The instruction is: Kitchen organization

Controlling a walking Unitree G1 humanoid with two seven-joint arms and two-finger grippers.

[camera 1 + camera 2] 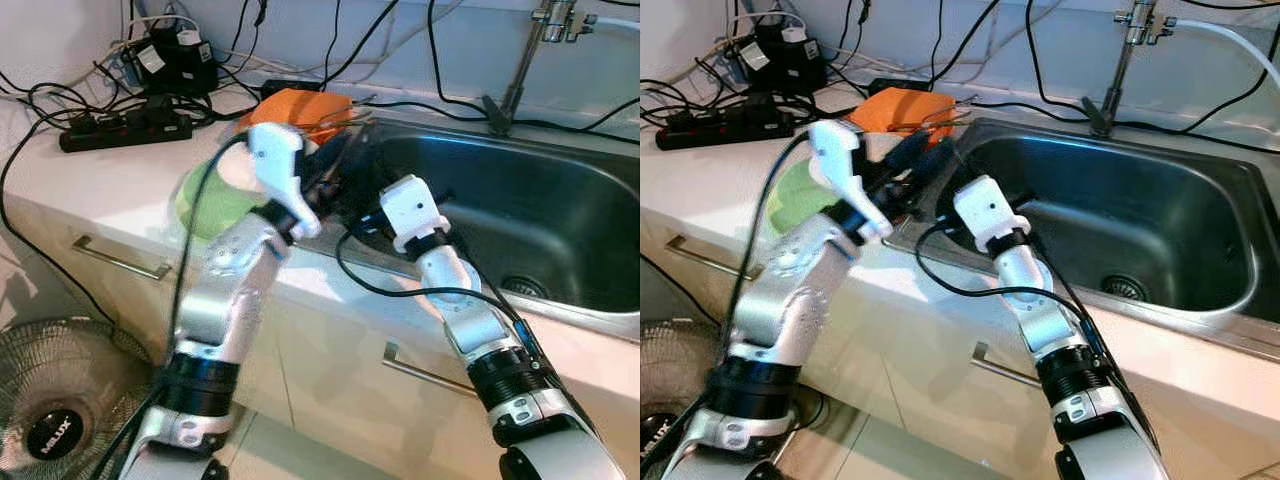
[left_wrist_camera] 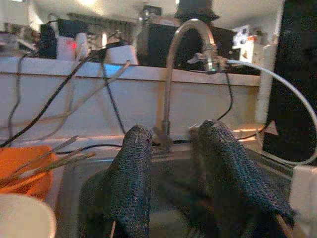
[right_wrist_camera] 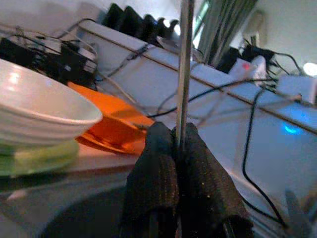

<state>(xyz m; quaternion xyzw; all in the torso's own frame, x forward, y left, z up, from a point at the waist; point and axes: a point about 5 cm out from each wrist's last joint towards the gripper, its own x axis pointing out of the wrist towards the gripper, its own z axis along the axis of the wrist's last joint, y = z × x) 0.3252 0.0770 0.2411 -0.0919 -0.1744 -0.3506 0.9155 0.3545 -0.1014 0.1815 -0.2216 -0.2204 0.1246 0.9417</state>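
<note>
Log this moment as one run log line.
right gripper: shut on thin metal rod | left gripper: open, over sink edge | white bowl on green plate

The sink (image 1: 560,200) is shiny grey metal, smooth, with soft glints on its walls. The tap (image 1: 1120,60) is shiny metal too. The table (image 1: 120,180) looks smooth and pale, like hard stone or plastic, with a dull shine. The right hand (image 3: 179,148) has black fingers (image 3: 153,183) with a rough, grainy skin, and it pinches a thin, smooth metal stick (image 3: 185,64). The left hand (image 2: 171,163) has the same rough black fingers (image 2: 131,183), parted. The bowl (image 3: 39,114) is white and glossy, like china. The orange dish (image 3: 111,126) looks like smooth plastic. The arms' shells (image 1: 415,210) are glossy white plastic, with silver metal below.
</note>
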